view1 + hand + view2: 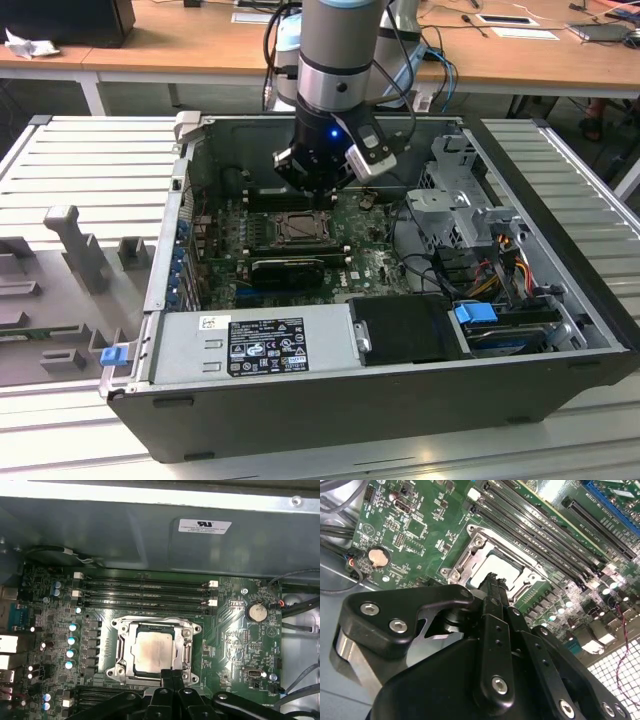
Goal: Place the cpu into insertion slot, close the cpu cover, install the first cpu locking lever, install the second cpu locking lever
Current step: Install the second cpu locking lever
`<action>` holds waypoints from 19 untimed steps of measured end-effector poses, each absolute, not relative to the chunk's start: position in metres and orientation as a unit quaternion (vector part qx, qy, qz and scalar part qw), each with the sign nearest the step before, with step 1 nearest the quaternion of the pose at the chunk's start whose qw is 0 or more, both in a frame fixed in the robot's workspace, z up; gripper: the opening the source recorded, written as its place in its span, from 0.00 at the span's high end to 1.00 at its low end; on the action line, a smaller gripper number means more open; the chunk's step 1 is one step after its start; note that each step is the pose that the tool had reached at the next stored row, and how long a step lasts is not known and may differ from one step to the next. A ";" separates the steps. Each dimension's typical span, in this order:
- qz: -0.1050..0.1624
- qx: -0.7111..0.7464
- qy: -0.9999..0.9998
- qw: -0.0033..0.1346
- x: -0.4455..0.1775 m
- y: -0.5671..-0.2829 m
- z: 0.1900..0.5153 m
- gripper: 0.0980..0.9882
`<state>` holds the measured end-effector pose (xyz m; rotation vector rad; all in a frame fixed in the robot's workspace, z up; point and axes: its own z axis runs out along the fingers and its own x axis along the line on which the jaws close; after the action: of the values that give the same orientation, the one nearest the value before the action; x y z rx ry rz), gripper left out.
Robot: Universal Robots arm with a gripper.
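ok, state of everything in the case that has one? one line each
cpu: seated in the insertion slot, face up.
cpu cover: closed flat, framing the chip.
insertion slot: occupied.
claw: fingers together, tip at the socket's edge, holding nothing.
computer case: lying on its side, side panel off, motherboard exposed.
locking levers: can't tell whether latched.

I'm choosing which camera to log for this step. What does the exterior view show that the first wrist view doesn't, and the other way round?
Exterior view: the whole open computer case, its power supply, the arm, and desks behind. First wrist view: the cpu sitting in the insertion slot, and a round coin battery. Both: the green motherboard and the gripper close above the socket.
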<state>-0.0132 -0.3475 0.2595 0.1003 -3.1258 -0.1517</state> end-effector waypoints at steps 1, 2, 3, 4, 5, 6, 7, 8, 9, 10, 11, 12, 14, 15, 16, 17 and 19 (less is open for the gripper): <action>-0.048 0.032 -0.998 0.005 -0.013 -0.348 0.259 0.99; -0.048 0.032 -0.998 0.005 -0.013 -0.348 0.259 0.99; -0.048 0.032 -0.998 0.005 -0.013 -0.349 0.259 0.99; -0.048 0.032 -0.998 0.005 -0.013 -0.350 0.259 0.99; -0.048 0.032 -0.998 0.005 -0.013 -0.350 0.259 0.99; -0.048 0.032 -0.998 0.005 -0.013 -0.351 0.259 0.99; -0.048 0.032 -0.998 0.005 -0.013 -0.351 0.259 0.99; -0.048 0.032 -0.998 0.005 -0.013 -0.351 0.259 0.99; -0.048 0.032 -0.998 0.005 -0.013 -0.352 0.259 0.99; -0.048 0.032 -0.998 0.005 -0.013 -0.352 0.259 0.99; -0.048 0.032 -0.998 0.005 -0.013 -0.353 0.259 0.99; -0.048 0.032 -0.998 0.005 -0.013 -0.353 0.259 0.99; -0.048 0.032 -0.998 0.005 -0.013 -0.354 0.259 0.99; -0.048 0.032 -0.998 0.005 -0.013 -0.354 0.259 0.99; -0.048 0.032 -0.998 0.005 -0.013 -0.355 0.259 0.99; -0.048 0.032 -0.998 0.005 -0.013 -0.355 0.259 0.99; -0.048 0.032 -0.998 0.005 -0.013 -0.357 0.259 0.99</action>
<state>-0.0132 -0.3566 0.2595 0.1003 -3.1259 -0.1517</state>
